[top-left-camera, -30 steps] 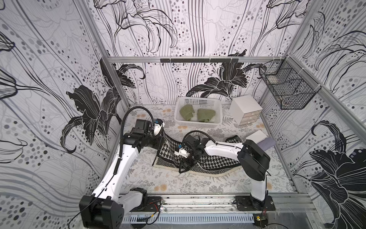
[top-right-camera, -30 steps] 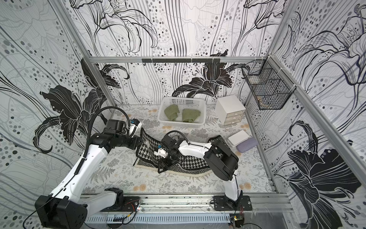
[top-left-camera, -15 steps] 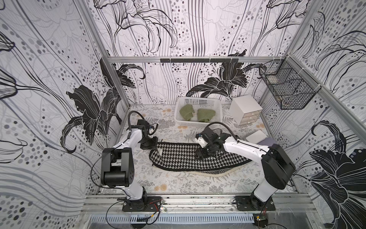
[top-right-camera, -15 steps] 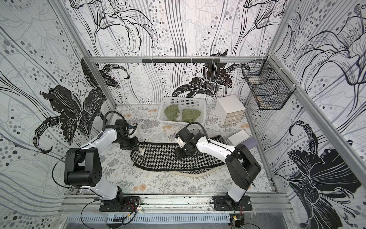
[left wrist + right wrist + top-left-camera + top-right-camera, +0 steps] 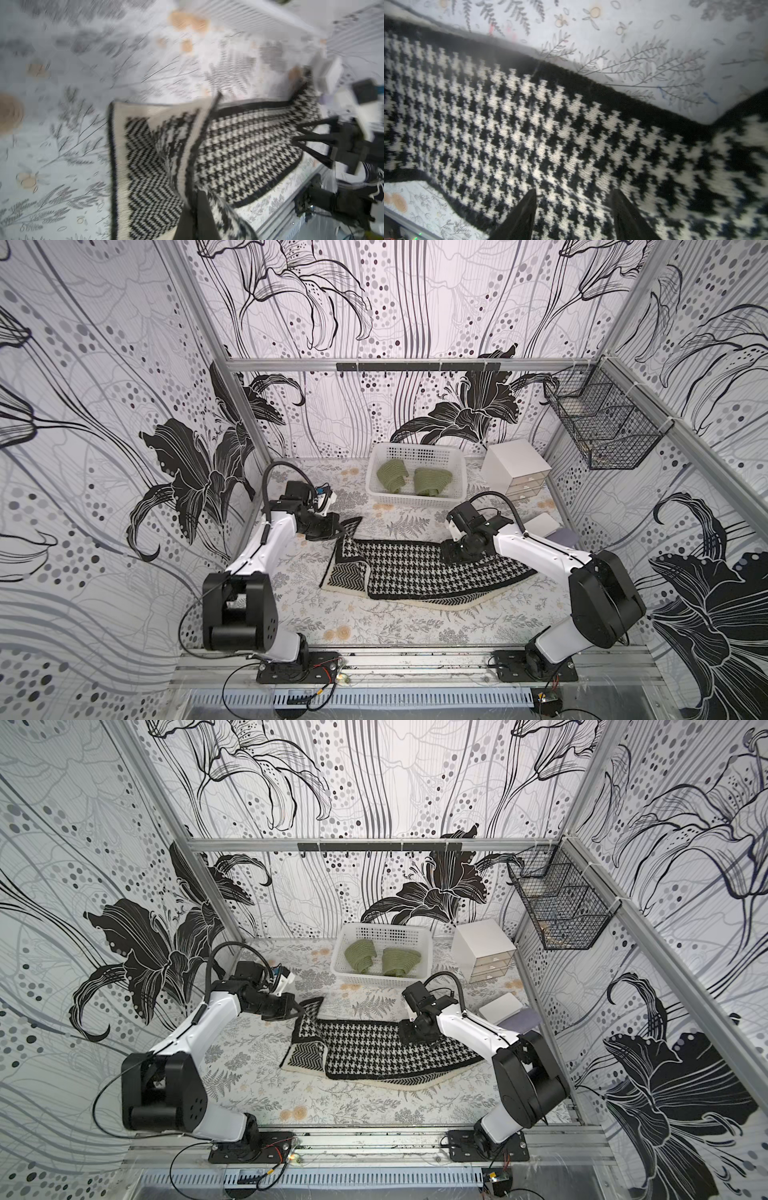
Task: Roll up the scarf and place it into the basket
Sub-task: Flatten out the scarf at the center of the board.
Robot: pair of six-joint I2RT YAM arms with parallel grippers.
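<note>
I'm seeing the left gripper pinching the scarf's far corner, jaws closed tight on it, with that end hanging raised and folded. The right gripper is standing half-open over the houndstooth, gripping nothing. The scarf is lying spread on the table, near the basket but apart from it.
</note>
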